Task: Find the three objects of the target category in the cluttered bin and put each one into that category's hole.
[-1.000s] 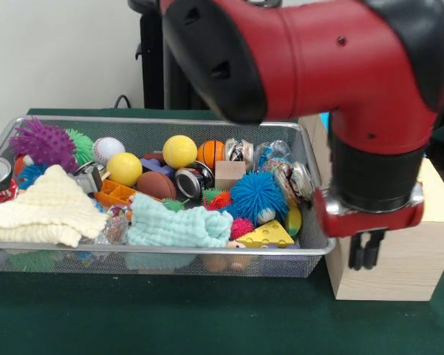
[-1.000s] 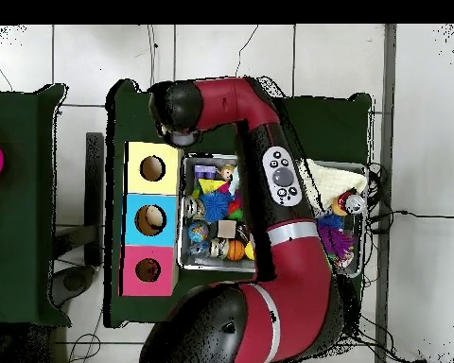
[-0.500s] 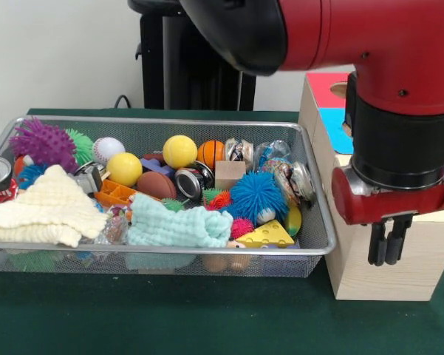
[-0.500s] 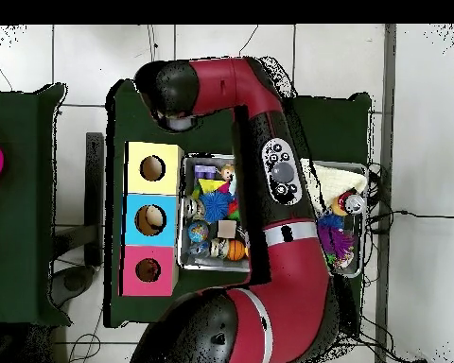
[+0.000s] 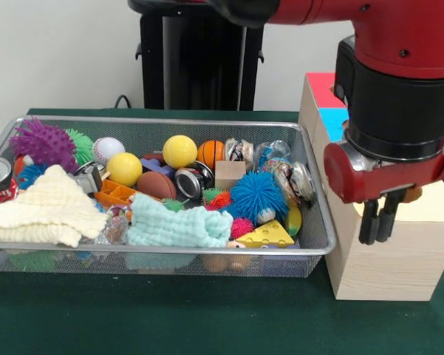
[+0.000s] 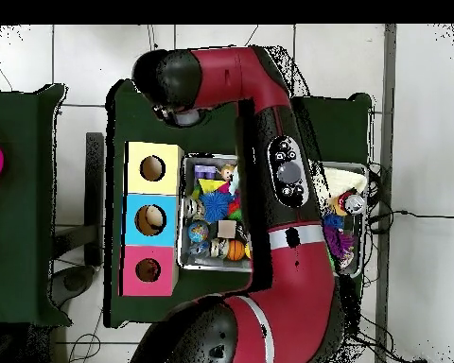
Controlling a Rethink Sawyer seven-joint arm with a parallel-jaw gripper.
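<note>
My end effector [image 5: 377,222] hangs at the right of the front view, down in front of the wooden box [image 5: 390,259], with its two dark fingers [image 5: 369,221] pressed close together and nothing between them that I can see, so I read it as closed and empty. From overhead my arm's end sits just above the yellow panel [image 6: 152,168], off the box's top edge, not over any of the three holes. The wire bin [image 5: 314,250] fills the left and centre of the front view, and that is where the work lies: yellow balls [image 5: 179,151], a little basketball [image 5: 210,153], a baseball [image 5: 107,149], a brown football [image 5: 156,184], spiky toys like the blue one [image 5: 258,195] and the purple one [image 5: 43,142], cloths in cream [image 5: 46,208] and mint [image 5: 175,226], and a cheese wedge [image 5: 266,235]. Which category I am after, I cannot tell from here. My judgement: I should lift clear of the box edge first, since the bin's rim is just beside my wrist, then swing over the bin and spread my fingers before coming down. The balls lie bare on top and should be easy picks; round things roll, so I would close across the middle. The cloths cover the front of the pile and may hide targets, so they might need nudging aside.
</note>
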